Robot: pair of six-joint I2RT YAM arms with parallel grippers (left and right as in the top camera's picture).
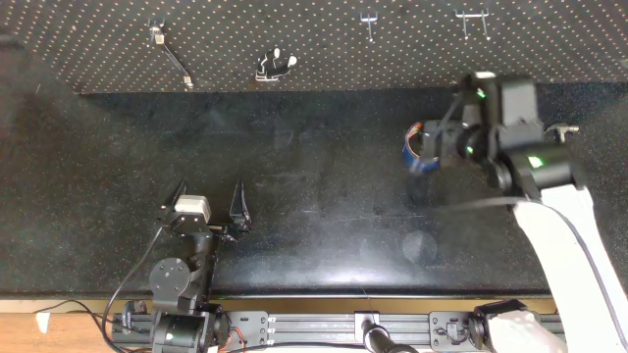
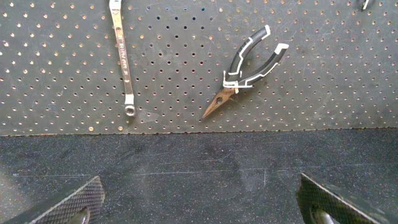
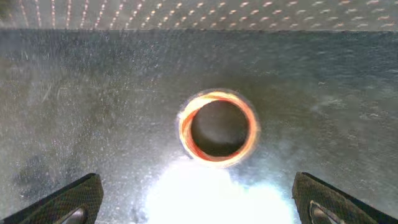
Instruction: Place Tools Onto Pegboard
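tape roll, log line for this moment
wrench, pliers hung on pegboard | tape roll on table | right gripper open over it | left gripper open

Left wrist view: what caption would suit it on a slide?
A wrench and pliers hang on the pegboard above the dark table.

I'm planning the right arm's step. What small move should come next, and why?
Probably lower the open right gripper onto the tape roll: it lies flat on the table just ahead, while wrench and pliers already hang on the pegboard.
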